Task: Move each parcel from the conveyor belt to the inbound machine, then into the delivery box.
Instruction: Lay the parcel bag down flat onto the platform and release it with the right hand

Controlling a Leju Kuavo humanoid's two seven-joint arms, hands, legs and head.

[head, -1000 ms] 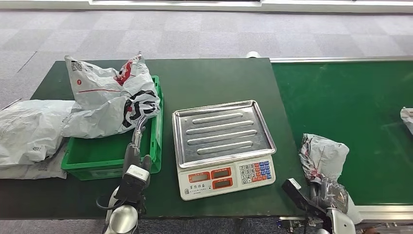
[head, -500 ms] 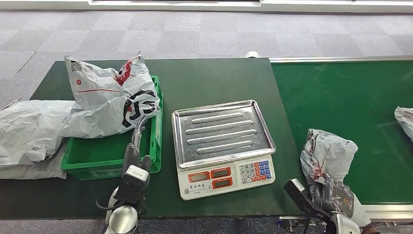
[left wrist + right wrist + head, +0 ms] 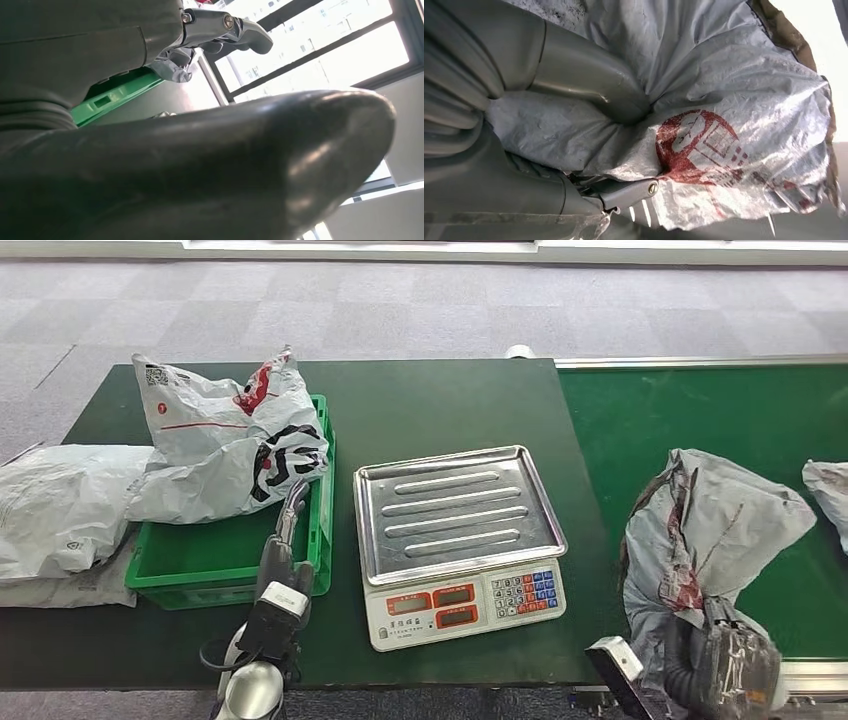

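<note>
My right hand (image 3: 715, 665) grips a grey plastic parcel (image 3: 705, 530) with red print, lifted above the near edge of the green conveyor belt (image 3: 690, 410). In the right wrist view the thumb (image 3: 589, 82) presses into the crumpled parcel (image 3: 724, 115). The scale with a steel tray (image 3: 455, 510) stands bare mid-table. The green delivery box (image 3: 225, 550) holds a grey, red and black parcel (image 3: 235, 435). My left hand (image 3: 285, 550) rests low by the box's near right corner, fingers (image 3: 235, 30) extended with nothing in them.
Another grey parcel (image 3: 828, 485) lies on the belt at the right edge. Two large grey bags (image 3: 60, 515) lie on the dark table left of the box. The scale's keypad (image 3: 528, 590) faces me.
My right hand has raised the grey parcel off the belt; it now hangs higher and looks larger. The parcel at the right edge has drifted left. The left hand has barely moved.
</note>
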